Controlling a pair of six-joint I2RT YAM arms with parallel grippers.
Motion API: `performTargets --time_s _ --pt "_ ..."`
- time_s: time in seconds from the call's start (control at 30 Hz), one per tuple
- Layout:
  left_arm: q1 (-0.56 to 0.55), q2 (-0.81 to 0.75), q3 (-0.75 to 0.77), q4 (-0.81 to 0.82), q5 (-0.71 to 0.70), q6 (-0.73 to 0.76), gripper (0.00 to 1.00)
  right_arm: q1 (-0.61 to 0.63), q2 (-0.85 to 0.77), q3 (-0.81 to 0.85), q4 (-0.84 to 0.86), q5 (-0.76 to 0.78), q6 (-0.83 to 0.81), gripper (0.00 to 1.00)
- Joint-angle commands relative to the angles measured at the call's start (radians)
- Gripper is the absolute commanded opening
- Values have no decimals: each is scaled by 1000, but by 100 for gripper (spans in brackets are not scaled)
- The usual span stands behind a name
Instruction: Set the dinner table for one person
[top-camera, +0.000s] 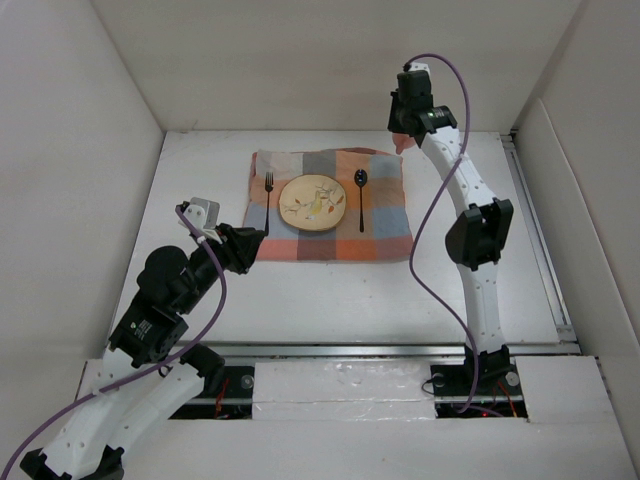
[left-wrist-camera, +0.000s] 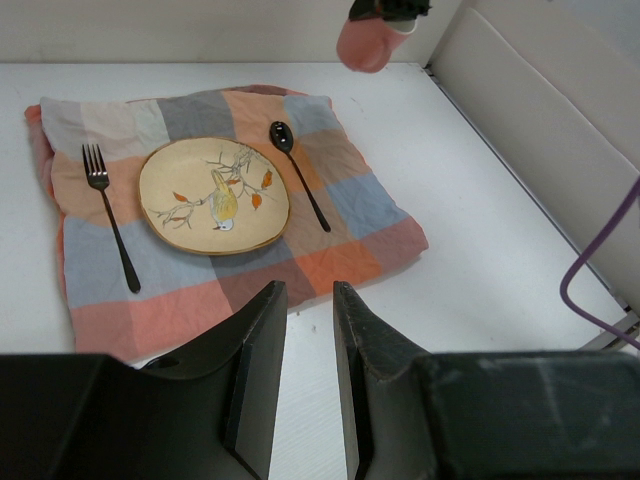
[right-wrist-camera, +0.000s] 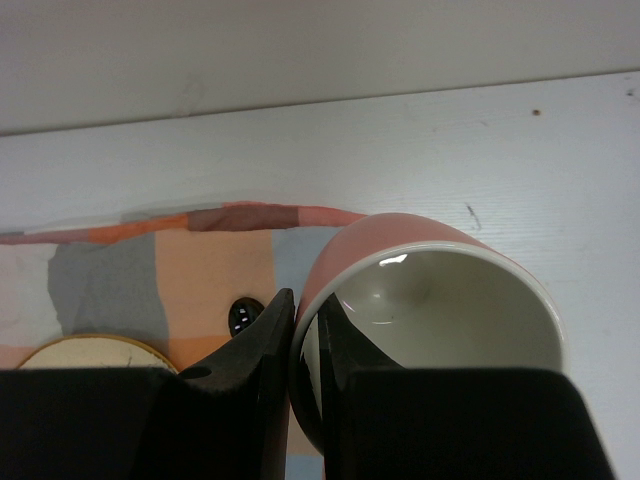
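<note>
right gripper (right-wrist-camera: 303, 318) is clamping the rim wall of a pink cup (right-wrist-camera: 440, 310) by the checked placemat's (top-camera: 385, 225) far right corner, over the white bench (top-camera: 330, 290). cup is looking rigid, glazed, slippery and breakable, so the rim pinch is needing firm hold. left gripper (left-wrist-camera: 310, 300) is hanging apart, empty.

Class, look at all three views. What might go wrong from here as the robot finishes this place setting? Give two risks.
1. The right gripper pinches the pink cup only by its rim wall, so it may slip or swing as it moves.
2. The cup hangs near the rumpled far corner of the placemat and close to the spoon. Set half on the fold, it might tip or nudge the spoon.
</note>
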Motion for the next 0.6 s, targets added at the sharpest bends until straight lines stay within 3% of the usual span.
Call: performTargets --time_s 0.0,0.57 --pt "-4 9 -1 51 -6 7 23 1 76 166 -76 4 -54 0" --pt "-4 21 1 49 -49 9 23 44 160 94 27 -94 -29 0"
